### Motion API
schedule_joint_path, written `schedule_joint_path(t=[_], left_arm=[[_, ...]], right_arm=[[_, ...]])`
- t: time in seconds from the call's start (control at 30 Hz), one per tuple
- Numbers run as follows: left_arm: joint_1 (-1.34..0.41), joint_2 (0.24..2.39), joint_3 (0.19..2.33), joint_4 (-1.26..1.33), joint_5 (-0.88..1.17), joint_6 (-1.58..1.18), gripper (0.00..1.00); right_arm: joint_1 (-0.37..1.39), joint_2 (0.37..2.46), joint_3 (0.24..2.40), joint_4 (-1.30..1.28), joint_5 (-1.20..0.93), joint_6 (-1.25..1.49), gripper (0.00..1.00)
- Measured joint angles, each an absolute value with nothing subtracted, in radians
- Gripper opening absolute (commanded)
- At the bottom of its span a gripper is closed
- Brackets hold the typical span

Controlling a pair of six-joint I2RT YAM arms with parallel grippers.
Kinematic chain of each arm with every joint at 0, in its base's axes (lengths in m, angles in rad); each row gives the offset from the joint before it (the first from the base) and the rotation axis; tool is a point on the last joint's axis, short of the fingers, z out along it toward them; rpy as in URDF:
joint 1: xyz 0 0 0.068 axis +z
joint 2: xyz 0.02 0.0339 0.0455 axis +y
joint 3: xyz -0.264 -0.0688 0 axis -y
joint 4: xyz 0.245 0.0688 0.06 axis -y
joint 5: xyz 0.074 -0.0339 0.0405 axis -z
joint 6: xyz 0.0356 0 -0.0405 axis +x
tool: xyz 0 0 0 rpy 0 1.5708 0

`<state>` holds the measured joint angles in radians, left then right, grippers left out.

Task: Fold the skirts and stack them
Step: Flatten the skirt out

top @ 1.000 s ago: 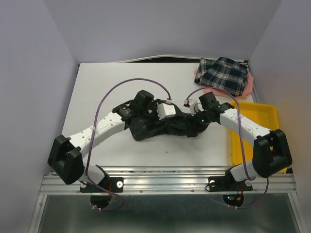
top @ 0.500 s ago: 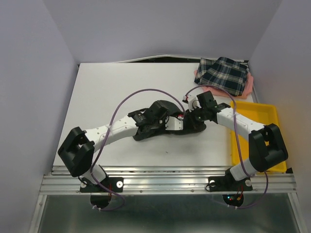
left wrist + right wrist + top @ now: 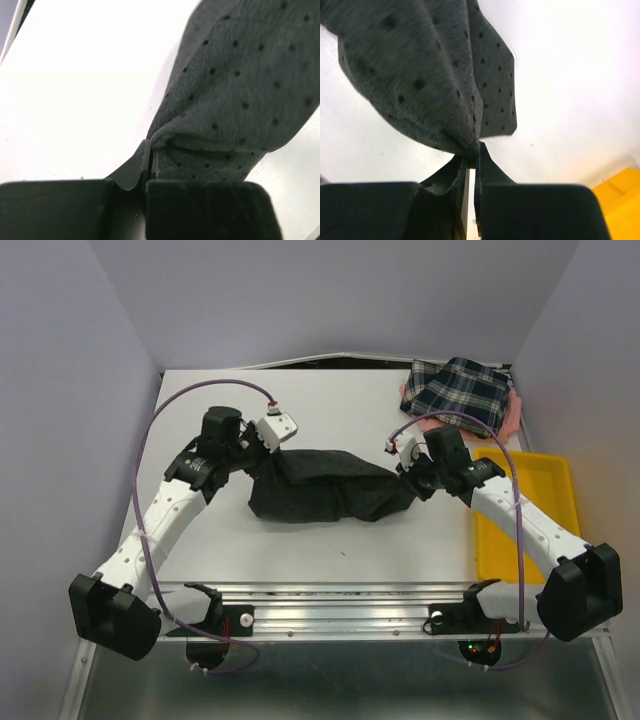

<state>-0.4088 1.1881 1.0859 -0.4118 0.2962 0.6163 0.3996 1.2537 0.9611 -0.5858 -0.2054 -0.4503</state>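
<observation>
The charcoal-black dotted skirt hangs stretched between my two grippers over the middle of the table, its lower edge sagging onto the surface. My left gripper is shut on its left end; in the left wrist view the cloth is pinched at the fingertips. At the opposite end my right gripper is shut on the cloth, which bunches at the tips. The plaid skirt lies folded at the back right on top of the pink skirt.
A yellow tray sits along the right edge of the table, under my right forearm. Grey walls close the table in on the left, back and right.
Both grippers closed on the black skirt's ends and pulled apart, the left one up and left, the right slightly right. The crumpled skirt is now stretched out between them.
</observation>
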Motion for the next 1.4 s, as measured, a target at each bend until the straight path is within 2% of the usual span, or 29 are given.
schedule_joint_path(t=[0.13,0.33,0.37,0.47,0.6,0.67,0.73,0.8,1.0,1.27,1.4], left_arm=[[-0.298,1.164,1.026,-0.409,0.448,0.554,0.0],[-0.269,1.353,0.95,-0.44,0.569,0.496,0.24],[-0.268,1.371,0.95,-0.442,0.575,0.492,0.31],[-0.263,1.39,0.957,-0.448,0.588,0.481,0.43],[-0.26,1.373,1.013,-0.487,0.592,0.562,0.51],[-0.266,1.323,1.03,-0.513,0.58,0.651,0.57],[-0.285,1.243,1.031,-0.532,0.557,0.731,0.59],[-0.33,1.161,1.029,-0.544,0.516,0.804,0.73],[-0.576,0.942,0.908,-0.517,0.356,0.985,0.75],[-0.871,0.833,0.62,-0.413,0.113,1.139,0.75],[-0.955,0.786,0.519,-0.346,0.023,1.223,0.75]], right_arm=[[0.405,1.248,0.961,-0.628,-0.185,-0.552,0.01],[0.405,1.292,0.96,-0.669,-0.192,-0.653,0.01],[0.405,1.306,0.96,-0.671,-0.196,-0.66,0.01],[0.405,1.371,0.962,-0.673,-0.21,-0.675,0.01],[0.405,1.459,0.987,-0.681,-0.213,-0.682,0.01],[0.405,1.492,1.002,-0.68,-0.214,-0.68,0.01],[0.405,1.516,1.018,-0.681,-0.214,-0.673,0.01],[0.405,1.547,1.038,-0.68,-0.217,-0.661,0.01],[0.405,1.621,1.058,-0.672,-0.225,-0.622,0.01],[0.405,1.645,1.074,-0.672,-0.226,-0.594,0.01],[0.405,1.652,1.075,-0.672,-0.225,-0.587,0.01]])
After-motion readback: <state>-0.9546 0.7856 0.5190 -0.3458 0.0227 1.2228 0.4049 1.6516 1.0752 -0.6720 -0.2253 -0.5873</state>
